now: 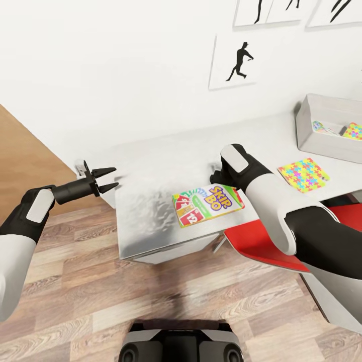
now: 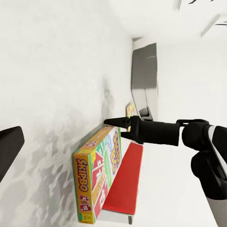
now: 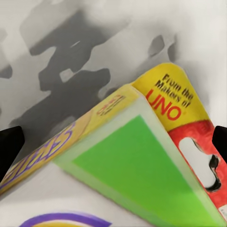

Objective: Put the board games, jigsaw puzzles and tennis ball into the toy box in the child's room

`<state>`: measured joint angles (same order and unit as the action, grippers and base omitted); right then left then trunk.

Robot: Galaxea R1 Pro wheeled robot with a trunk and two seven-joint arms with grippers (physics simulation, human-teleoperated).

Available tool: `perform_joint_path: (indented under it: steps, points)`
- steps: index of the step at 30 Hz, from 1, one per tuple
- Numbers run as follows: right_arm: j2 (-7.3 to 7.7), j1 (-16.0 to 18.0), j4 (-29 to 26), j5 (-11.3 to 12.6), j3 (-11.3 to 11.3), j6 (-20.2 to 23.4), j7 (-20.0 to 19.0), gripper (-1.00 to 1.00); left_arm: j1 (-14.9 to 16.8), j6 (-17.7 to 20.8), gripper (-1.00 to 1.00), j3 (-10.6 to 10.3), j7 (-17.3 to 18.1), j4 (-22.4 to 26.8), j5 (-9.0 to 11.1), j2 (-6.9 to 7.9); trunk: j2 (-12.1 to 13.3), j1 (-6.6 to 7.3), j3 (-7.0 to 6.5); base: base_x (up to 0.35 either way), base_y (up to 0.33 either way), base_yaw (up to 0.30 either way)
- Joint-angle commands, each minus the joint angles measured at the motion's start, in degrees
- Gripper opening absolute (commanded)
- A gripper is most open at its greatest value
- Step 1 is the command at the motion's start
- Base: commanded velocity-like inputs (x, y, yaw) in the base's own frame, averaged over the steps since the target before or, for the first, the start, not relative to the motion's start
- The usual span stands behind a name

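The orange-green Skip-Bo board game [image 1: 208,205] lies flat on the pale table [image 1: 151,171], near its front edge. My right gripper [image 3: 113,142] hovers open just above the box's far corner, with its fingertips [image 3: 10,144] spread wide on either side; from the left wrist it shows as dark fingers [image 2: 116,123] over the box [image 2: 99,175]. My left gripper [image 1: 108,179] is open and empty off the table's left end. One jigsaw puzzle [image 1: 303,175] lies on the table. The toy box [image 1: 322,143] holds another puzzle [image 1: 353,131] and a pale blue box [image 1: 326,126]. The tennis ball and bed are out of view.
A red chair [image 1: 261,241] is pushed under the table's front edge, below my right arm. White wall with black baseball silhouettes [image 1: 240,61] stands behind the table. Wood-plank floor [image 1: 75,281] lies in front and to the left.
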<state>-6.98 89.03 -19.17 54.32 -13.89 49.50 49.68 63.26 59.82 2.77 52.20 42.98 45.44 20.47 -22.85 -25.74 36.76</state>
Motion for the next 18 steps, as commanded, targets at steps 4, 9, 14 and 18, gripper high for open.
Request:
perform_joint_path:
  steps: [4,9,14,18]
  points:
    - [0.0,0.0,1.04,1.14,-0.44,0.34,0.35,1.0,0.06,0.18,1.0,0.06,0.27,0.0,-0.23,-0.03,-0.07,-0.05,0.06,-0.005,0.002,0.0]
    - [-0.04,0.0,1.04,1.14,-0.44,0.33,0.24,1.0,0.05,0.18,1.0,0.05,0.29,0.0,-0.24,-0.03,-0.07,-0.05,-0.01,-0.097,0.064,0.0]
    - [-0.05,0.0,1.05,1.14,-0.44,0.33,0.09,1.0,0.08,0.18,1.0,0.04,0.29,0.0,-0.23,-0.02,-0.07,-0.05,-0.33,-0.101,0.054,0.0]
    - [-0.05,0.0,1.06,1.14,-0.44,0.33,0.07,1.0,0.06,0.18,1.0,0.04,0.29,-0.02,-0.26,0.0,-0.07,-0.05,-0.4,-0.017,0.007,0.0]
